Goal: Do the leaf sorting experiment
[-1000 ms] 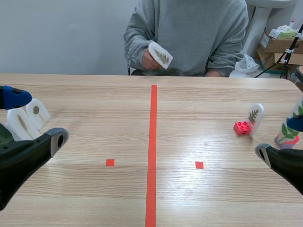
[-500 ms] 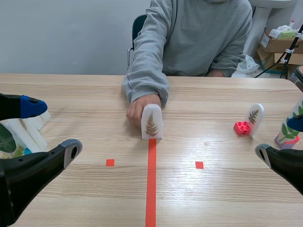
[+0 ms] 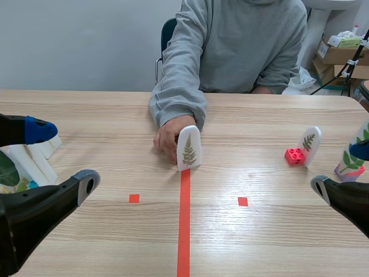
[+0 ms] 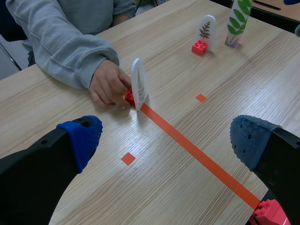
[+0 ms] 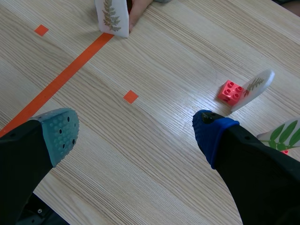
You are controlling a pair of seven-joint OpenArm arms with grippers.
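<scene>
A person's hand (image 3: 167, 138) holds a white card with a fern leaf (image 3: 189, 149) upright partway along the orange-red line. In the left wrist view that card (image 4: 139, 83) stands beside a red brick (image 4: 130, 97), ahead of my open left gripper (image 4: 166, 140). A second fern card (image 3: 311, 144) beside a red brick (image 3: 294, 156) stands at the right. Beside it is a taller green-leaf card (image 3: 351, 156). My left gripper (image 3: 60, 156) is well above the table at the left. My right gripper (image 3: 340, 168) is well above the table at the right, open and holding nothing (image 5: 135, 132).
Several white cards (image 3: 29, 158) stand behind my left gripper at the table's left edge. A red brick (image 4: 269, 213) lies under the left gripper's finger. The person sits across the table, one forearm resting on it. Boxes stand at the back right, off the table.
The person brought the fern card down from chest height and set it partway along the line, then turned it slightly. My left gripper shifted a little.
</scene>
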